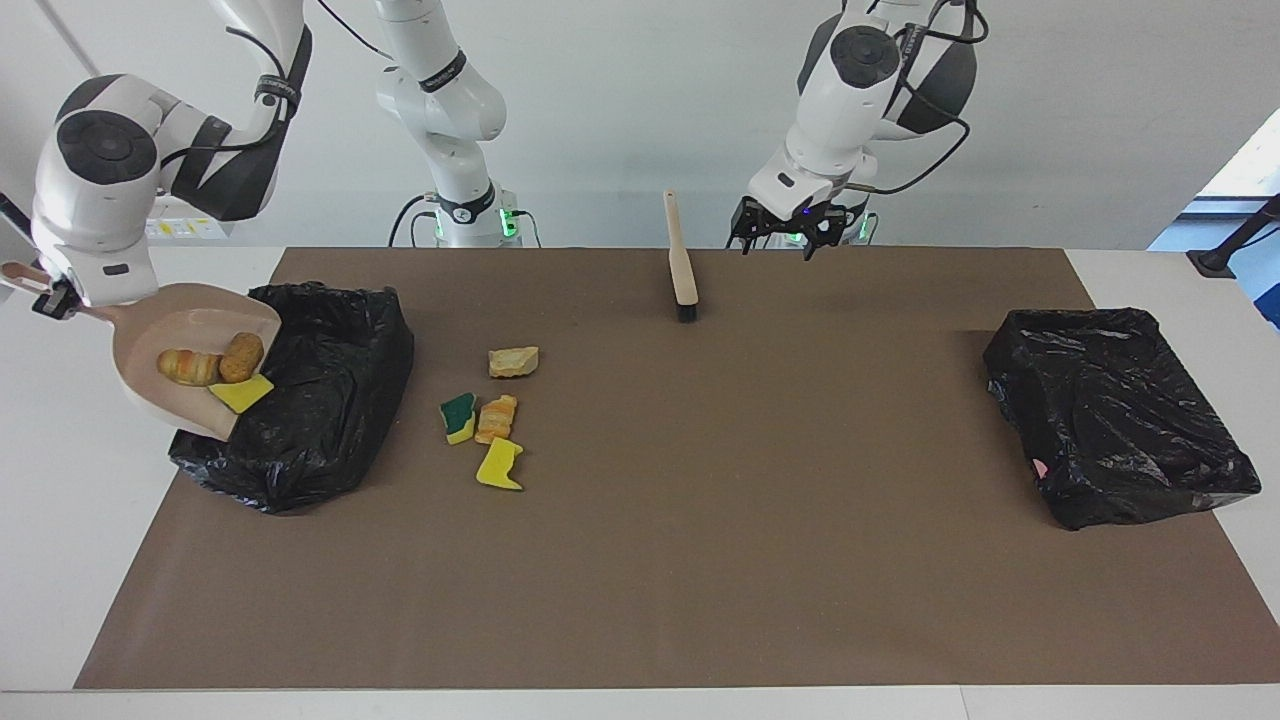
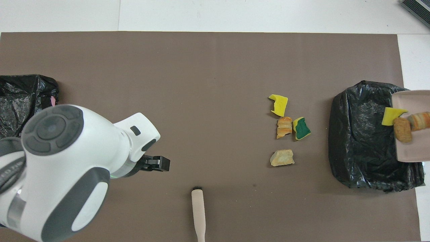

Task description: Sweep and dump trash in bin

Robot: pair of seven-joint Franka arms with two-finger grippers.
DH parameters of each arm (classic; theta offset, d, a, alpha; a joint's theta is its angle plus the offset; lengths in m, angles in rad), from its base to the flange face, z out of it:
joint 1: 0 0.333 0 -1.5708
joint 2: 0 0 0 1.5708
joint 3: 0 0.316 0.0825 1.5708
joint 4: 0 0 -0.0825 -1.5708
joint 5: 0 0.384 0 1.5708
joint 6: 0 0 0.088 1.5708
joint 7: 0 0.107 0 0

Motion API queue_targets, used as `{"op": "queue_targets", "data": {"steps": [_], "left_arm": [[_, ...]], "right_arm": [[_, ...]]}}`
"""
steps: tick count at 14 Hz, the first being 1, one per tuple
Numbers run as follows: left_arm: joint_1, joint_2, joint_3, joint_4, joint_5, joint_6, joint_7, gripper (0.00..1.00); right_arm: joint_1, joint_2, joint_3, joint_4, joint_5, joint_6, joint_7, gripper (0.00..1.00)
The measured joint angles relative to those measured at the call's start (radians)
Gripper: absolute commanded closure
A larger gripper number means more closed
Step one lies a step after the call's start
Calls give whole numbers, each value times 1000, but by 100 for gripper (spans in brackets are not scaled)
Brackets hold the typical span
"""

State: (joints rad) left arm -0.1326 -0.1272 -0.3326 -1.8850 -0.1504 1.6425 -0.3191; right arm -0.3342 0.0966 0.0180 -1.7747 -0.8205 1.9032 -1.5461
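Right gripper [image 1: 50, 297] clamped on dustpan [image 1: 190, 352] handle, pan tilted over bin [image 1: 320, 400] at right arm's end. 3 scraps [image 1: 215, 368] in pan, sponge at lip.

Risk we see – pan lip near bin's outer rim, so scraps could spill onto table.

Left gripper [image 1: 785, 232] empty, fingers apart, high over mat's left half. Brush [image 1: 682, 262] stands alone – may topple. 4 scraps [image 1: 487, 420] on mat beside bin; second bag [image 1: 1115, 415] well apart. Nothing blocks dump.

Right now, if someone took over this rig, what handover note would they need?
Right gripper: shut on the dustpan handle, pan tilted over the bin at the right arm's end, three trash pieces in it.
Left gripper: open, empty, raised beside the brush, which stands on the mat.
Done: three pieces swept up.
Left: tip them in; sweep and dump four pieces on the mat.
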Motion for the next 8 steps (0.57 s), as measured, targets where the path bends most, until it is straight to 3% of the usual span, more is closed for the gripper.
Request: {"op": "queue_targets", "data": {"steps": [4,8], "left_arm": [[-7,119,122,253,47,-127,29,0],[-7,134,268,357,62,-233,183,0]], "right_arm": [[12,0,0,0,-35,-1,5,100],[17,-5,0,30,-73,-8,5,100]]}}
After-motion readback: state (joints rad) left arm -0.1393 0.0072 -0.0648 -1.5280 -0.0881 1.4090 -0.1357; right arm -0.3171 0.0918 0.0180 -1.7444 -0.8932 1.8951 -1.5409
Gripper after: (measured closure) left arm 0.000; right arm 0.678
